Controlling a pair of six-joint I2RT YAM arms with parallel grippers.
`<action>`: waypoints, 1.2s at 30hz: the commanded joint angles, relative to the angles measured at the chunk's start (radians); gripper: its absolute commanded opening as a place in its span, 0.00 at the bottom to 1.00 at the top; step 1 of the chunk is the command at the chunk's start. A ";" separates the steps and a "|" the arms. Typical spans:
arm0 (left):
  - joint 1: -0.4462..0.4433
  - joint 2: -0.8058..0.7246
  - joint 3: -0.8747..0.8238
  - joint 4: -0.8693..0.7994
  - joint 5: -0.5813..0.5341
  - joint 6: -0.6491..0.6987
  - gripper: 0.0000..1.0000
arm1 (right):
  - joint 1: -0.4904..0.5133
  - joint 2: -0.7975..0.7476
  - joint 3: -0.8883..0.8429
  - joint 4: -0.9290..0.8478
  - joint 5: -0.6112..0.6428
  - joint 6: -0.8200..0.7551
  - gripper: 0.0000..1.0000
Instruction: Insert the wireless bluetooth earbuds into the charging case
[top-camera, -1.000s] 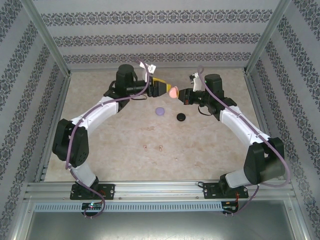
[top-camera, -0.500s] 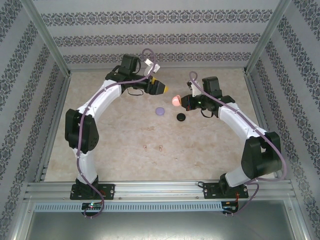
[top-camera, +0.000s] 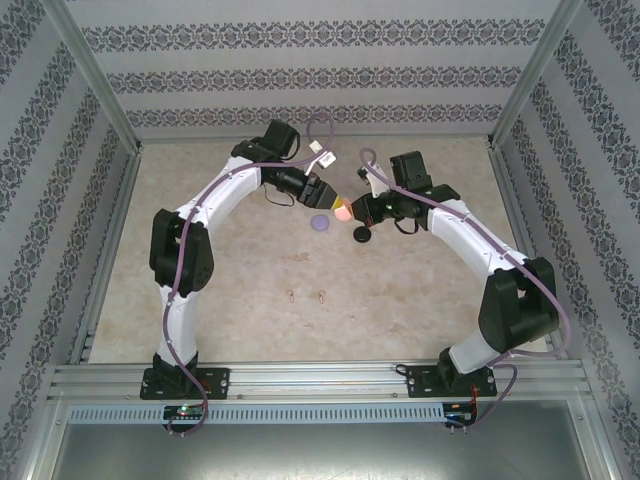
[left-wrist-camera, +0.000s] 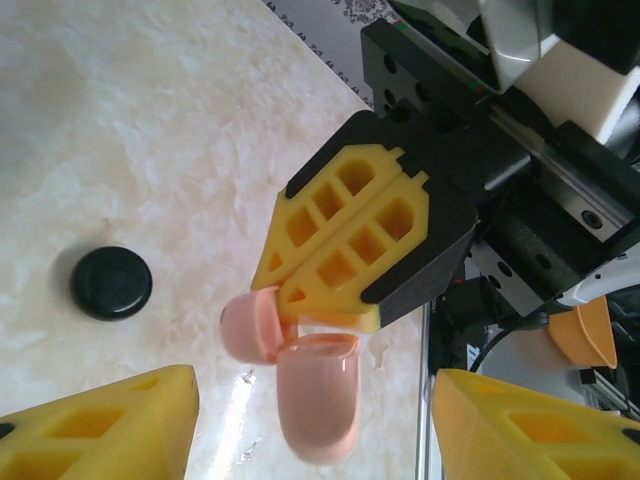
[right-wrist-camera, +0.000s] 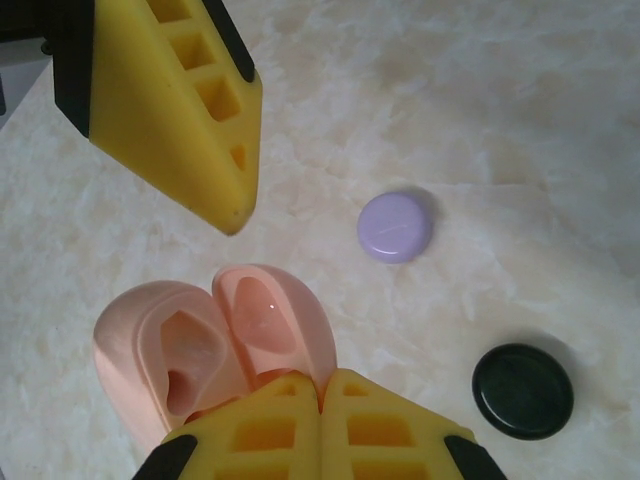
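Observation:
A pink charging case (right-wrist-camera: 210, 350) hangs above the table with its lid (left-wrist-camera: 250, 325) hinged open and both hollows empty. My right gripper (right-wrist-camera: 320, 388) is shut on the case at its hinge side. In the left wrist view the case body (left-wrist-camera: 318, 415) sits between the spread fingers of my left gripper (left-wrist-camera: 315, 385), which is open and not touching it. From above, the left gripper (top-camera: 329, 195) and right gripper (top-camera: 353, 210) meet at the case (top-camera: 343, 209) in the far middle. Two pinkish-tan earbuds (top-camera: 290, 295) lie on the table nearer the arm bases.
A closed light purple round case (top-camera: 320, 223) and a closed black round case (top-camera: 362, 234) lie on the marble tabletop just below the grippers. They also show in the right wrist view, purple case (right-wrist-camera: 396, 227) and black case (right-wrist-camera: 523, 390). Patterned walls enclose the table.
The left arm lowered and turned its gripper until its fingers straddle the pink case, and they narrowed somewhat. The right gripper carried the case slightly left and nearer.

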 joint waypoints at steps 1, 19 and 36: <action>-0.003 0.020 0.026 -0.067 0.037 0.059 0.61 | 0.010 0.009 0.041 -0.025 0.002 -0.031 0.00; -0.020 0.052 0.030 -0.104 0.076 0.099 0.47 | 0.033 0.026 0.073 -0.042 0.009 -0.036 0.00; -0.025 0.066 0.033 -0.129 0.110 0.121 0.36 | 0.037 0.026 0.078 -0.033 0.003 -0.024 0.00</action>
